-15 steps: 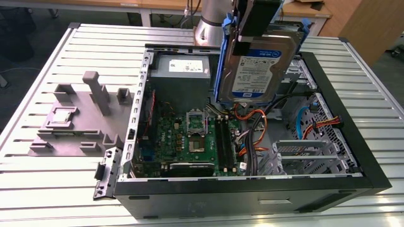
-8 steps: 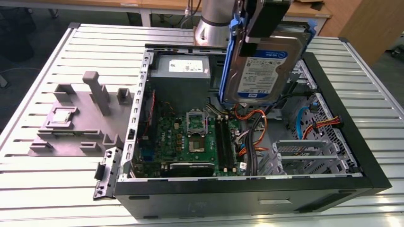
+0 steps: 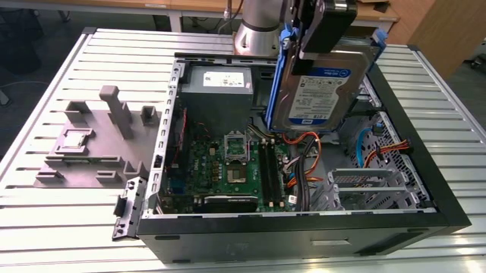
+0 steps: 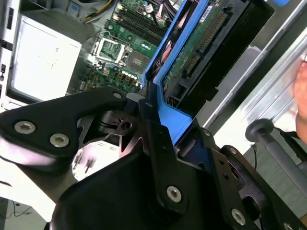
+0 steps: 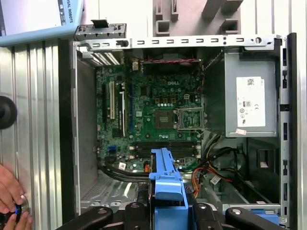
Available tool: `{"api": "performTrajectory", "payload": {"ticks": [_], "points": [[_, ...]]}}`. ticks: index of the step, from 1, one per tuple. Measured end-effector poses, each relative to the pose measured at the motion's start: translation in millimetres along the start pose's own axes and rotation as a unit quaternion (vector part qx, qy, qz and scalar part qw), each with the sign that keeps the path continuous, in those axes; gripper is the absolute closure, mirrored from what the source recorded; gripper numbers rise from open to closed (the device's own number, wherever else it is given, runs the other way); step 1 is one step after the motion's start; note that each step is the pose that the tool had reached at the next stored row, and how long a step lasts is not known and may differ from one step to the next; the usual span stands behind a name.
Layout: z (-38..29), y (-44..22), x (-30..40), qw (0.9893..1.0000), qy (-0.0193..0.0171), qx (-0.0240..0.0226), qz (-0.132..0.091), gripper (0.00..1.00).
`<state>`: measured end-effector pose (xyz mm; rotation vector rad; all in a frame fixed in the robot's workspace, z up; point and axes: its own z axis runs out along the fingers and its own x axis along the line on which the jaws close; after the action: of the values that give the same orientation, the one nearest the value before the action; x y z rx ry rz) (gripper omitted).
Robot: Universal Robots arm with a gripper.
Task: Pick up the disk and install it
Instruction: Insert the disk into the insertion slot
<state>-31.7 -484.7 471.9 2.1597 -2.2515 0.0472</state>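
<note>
The disk (image 3: 319, 96), a silver hard drive with a white-and-blue label and a blue bracket along its edges, hangs upright above the open computer case (image 3: 448, 210), over the case's far middle part. My gripper (image 3: 311, 48) is shut on its upper edge. In the second wrist view the disk's green circuit side (image 4: 201, 52) and blue bracket run away from my gripper (image 4: 180, 134). In the first wrist view the blue bracket (image 5: 165, 179) sticks out between the black fingers (image 5: 139, 211), above the motherboard (image 5: 158, 115).
Inside the case lie the motherboard (image 3: 227, 165), a grey power-supply box (image 3: 216, 85), orange cables (image 3: 308, 165) and a metal drive cage (image 3: 372, 190). A grey fixture (image 3: 99, 142) stands at the exterior view's left. A person's hand (image 5: 9, 191) rests on the slatted table beside the case.
</note>
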Motion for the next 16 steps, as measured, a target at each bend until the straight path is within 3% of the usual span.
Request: {"api": "performTrajectory", "payload": {"ticks": [8,16], "points": [[2.0,-1.4,5.0,0.9998,0.0011,-0.0006,0.019,0.63],[4.5,-4.8,23.9,0.9998,0.0010,-0.0006,0.019,0.63]]}}
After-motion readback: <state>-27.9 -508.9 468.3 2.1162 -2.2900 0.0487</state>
